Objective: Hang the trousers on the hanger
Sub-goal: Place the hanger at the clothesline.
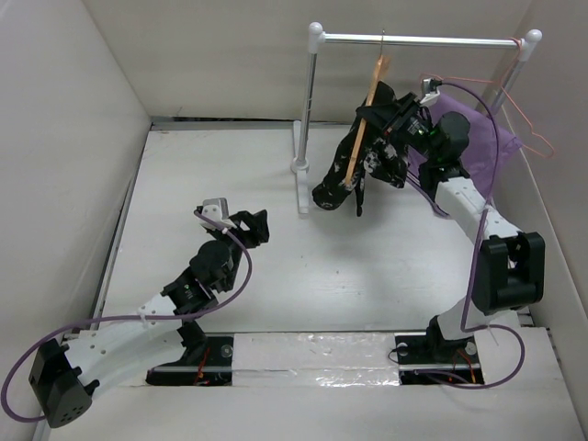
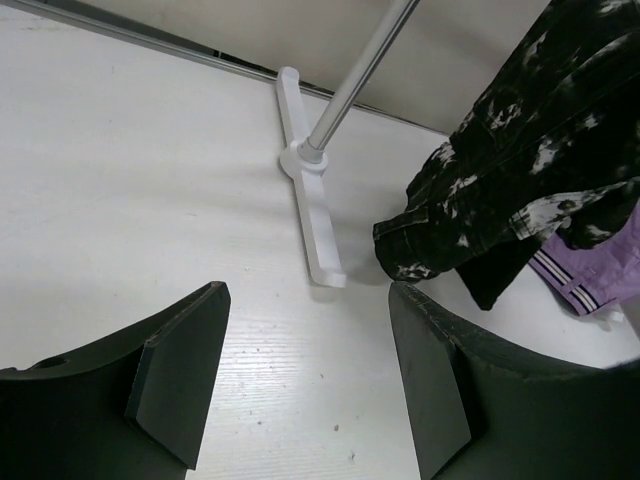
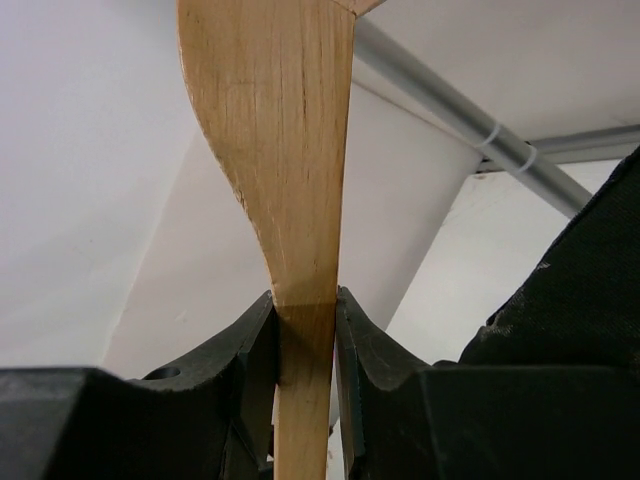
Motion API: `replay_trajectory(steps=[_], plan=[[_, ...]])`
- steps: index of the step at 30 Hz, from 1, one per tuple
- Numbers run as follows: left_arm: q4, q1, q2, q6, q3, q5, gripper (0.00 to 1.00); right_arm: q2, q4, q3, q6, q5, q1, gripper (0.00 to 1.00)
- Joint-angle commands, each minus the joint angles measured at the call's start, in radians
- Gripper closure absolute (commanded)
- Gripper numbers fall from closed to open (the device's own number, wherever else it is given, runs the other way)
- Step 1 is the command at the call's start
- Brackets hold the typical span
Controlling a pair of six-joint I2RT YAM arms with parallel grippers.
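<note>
**A:** Where are your trousers?

**B:** The trousers (image 1: 335, 193) hang bunched on the hanger (image 1: 376, 84), just below the rack's (image 1: 413, 39) top rail, with the hanger's hook up at that rail.

**A:** And your jaws?

**B:** Your right jaws are clamped on the hanger's wooden arm, under the rail. Your left jaws stand wide and hold nothing, over the bench (image 1: 230, 147), well out from the rack's foot. A purple cloth (image 1: 482, 129) sits behind the trousers.

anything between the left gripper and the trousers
Only the near end of the rack's foot, flat on the table, lies between the open left gripper and the trousers' hanging hem; nothing else visible.
</note>
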Motion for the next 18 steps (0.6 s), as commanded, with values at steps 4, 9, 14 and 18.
replay_trajectory(steps=[4, 9, 14, 18], plan=[[0.042, 0.016, -0.018, 0.010, -0.002, 0.006, 0.38, 0.006, 0.128, 0.121, -0.006, -0.014, -0.032, 1.00], [0.050, 0.016, -0.027, 0.011, -0.014, 0.015, 0.38, 0.052, 0.116, 0.188, 0.005, -0.031, -0.091, 1.00], [0.060, 0.016, -0.021, 0.008, -0.016, 0.024, 0.38, 0.099, 0.068, 0.233, -0.005, -0.041, -0.131, 1.00], [0.041, 0.016, -0.016, -0.001, -0.001, 0.021, 0.38, 0.128, 0.070, 0.222, -0.008, -0.045, -0.140, 1.00]])
